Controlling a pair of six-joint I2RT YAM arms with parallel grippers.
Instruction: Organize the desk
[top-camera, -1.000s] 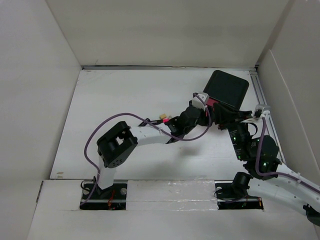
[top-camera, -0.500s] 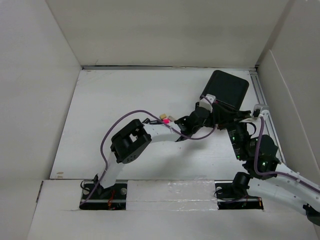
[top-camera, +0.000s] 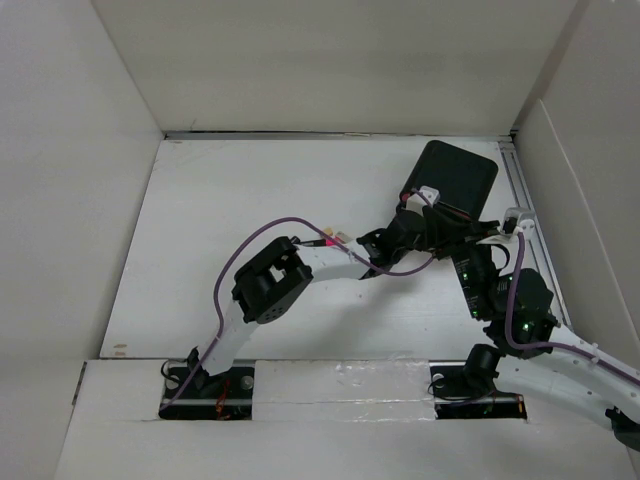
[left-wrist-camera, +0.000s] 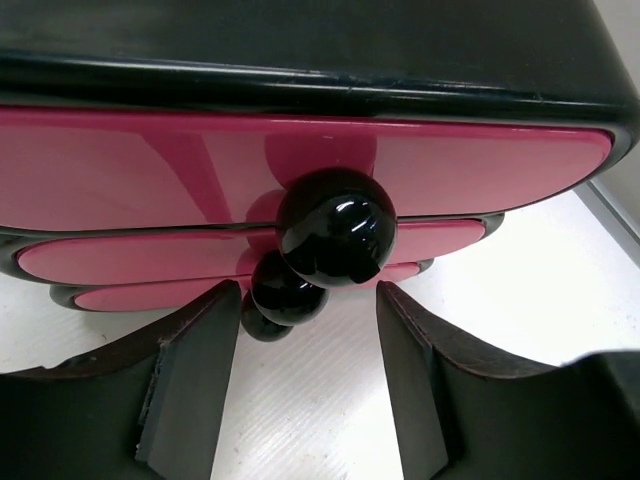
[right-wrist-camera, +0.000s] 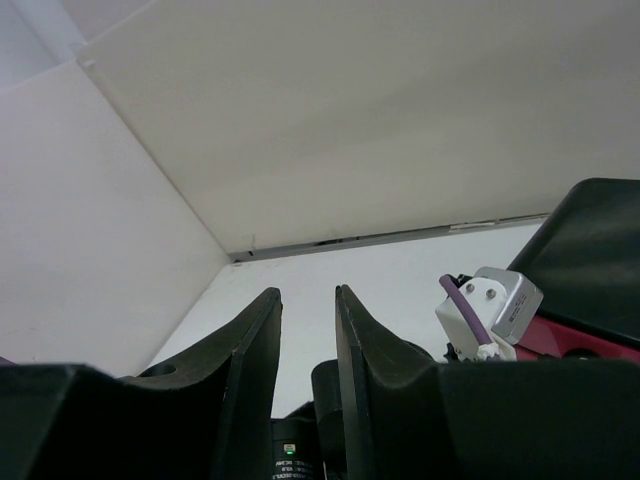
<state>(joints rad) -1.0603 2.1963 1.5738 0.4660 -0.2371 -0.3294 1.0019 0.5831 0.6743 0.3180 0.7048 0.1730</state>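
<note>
I see my left gripper (left-wrist-camera: 308, 395) spread wide, just short of the top knob (left-wrist-camera: 335, 228) on the pink drawers (left-wrist-camera: 150, 170); my right gripper (right-wrist-camera: 307, 370) is narrow, holding nothing; the desk (top-camera: 250, 190) lies under both arms, the black box (top-camera: 458, 175) at its far right corner.

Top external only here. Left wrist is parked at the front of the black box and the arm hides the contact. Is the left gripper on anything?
Observer: No. The left wrist view shows the left gripper open. The top drawer's black knob lines up with its gap, just ahead of it, with no contact.
Operator: How many drawers on that box?
Observer: Three pink drawers, stacked, each with a round black knob.
Operator: Right gripper holding anything?
Observer: Nothing. The right wrist view shows the right gripper with a narrow gap between its fingers, pointed toward the far wall.
</note>
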